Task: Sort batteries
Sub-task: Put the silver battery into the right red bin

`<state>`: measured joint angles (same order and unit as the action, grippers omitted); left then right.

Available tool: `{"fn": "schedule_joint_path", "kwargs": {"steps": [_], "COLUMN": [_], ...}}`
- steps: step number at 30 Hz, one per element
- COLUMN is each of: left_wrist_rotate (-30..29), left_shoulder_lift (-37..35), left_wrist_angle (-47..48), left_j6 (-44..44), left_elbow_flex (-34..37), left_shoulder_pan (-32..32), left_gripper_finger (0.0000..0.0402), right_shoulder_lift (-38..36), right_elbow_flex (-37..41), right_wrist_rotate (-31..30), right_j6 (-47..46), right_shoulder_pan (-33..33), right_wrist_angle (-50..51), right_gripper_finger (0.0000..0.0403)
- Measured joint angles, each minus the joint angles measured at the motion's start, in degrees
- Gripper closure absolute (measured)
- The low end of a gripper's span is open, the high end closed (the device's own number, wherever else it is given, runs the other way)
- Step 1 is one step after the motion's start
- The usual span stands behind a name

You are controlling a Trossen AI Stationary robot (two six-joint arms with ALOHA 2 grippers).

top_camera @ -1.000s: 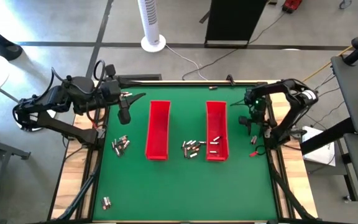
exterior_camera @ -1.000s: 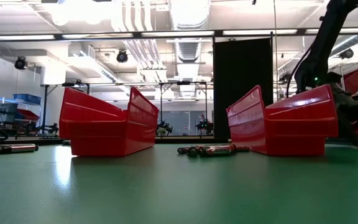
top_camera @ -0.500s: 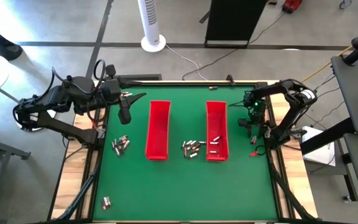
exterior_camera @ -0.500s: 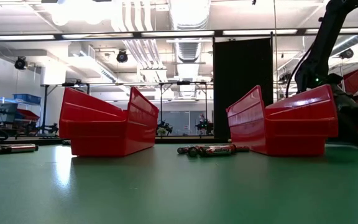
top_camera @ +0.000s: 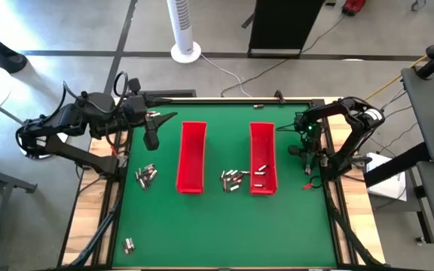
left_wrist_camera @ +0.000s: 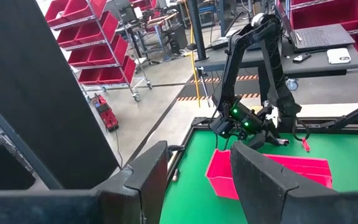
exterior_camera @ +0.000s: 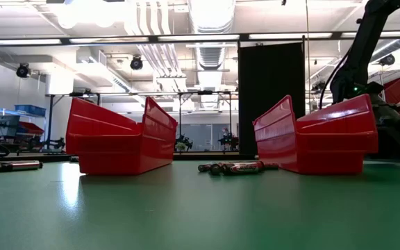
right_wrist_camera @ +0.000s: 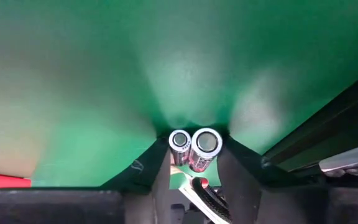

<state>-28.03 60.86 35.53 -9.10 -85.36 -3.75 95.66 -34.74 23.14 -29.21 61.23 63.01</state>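
Right gripper (right_wrist_camera: 194, 163) is down by the table's right edge, just past the right red tray (top_camera: 262, 158), its jaws pinching two batteries (right_wrist_camera: 197, 148) side by side. More batteries (top_camera: 233, 179) lie between the two trays, and another bunch (top_camera: 145, 176) sits left of the left tray (top_camera: 191, 156). Left gripper (left_wrist_camera: 194, 180) hangs at the far-left corner, jaws spread and holding nothing. The near half of the green mat (top_camera: 224, 233) is mostly open.

nothing readable anywhere tbh, no labels on the long red plastic trays (top_camera: 191, 156), none on the tiny silvery metal batteries (right_wrist_camera: 197, 148), too small
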Motion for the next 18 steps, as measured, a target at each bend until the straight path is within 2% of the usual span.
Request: {"fn": "schedule_joint_path", "kwargs": {"steps": [4,10,18], "left_wrist_rotate": [0.0,0.0,0.0], "left_shoulder_lift": [0.0,0.0,0.0], "left_wrist_angle": [0.0,0.0,0.0], "left_j6": [0.0,0.0,0.0], "left_elbow_flex": [0.0,0.0,0.0], "left_shoulder_pan": [0.0,0.0,0.0], "left_gripper_finger": [0.0246,0.0246,0.0246], "right_shoulder_lift": [0.0,0.0,0.0], "right_elbow_flex": [-0.5,-3.4,-7.3], "right_wrist_rotate": [-0.4,-2.3,-3.9], "right_j6": [0.2,0.4,0.6], "right_shoulder_pan": [0.0,0.1,2.1], "right_wrist_angle": [0.1,0.6,0.5], "right_gripper_finger": [0.0305,0.0293,0.0299]}}
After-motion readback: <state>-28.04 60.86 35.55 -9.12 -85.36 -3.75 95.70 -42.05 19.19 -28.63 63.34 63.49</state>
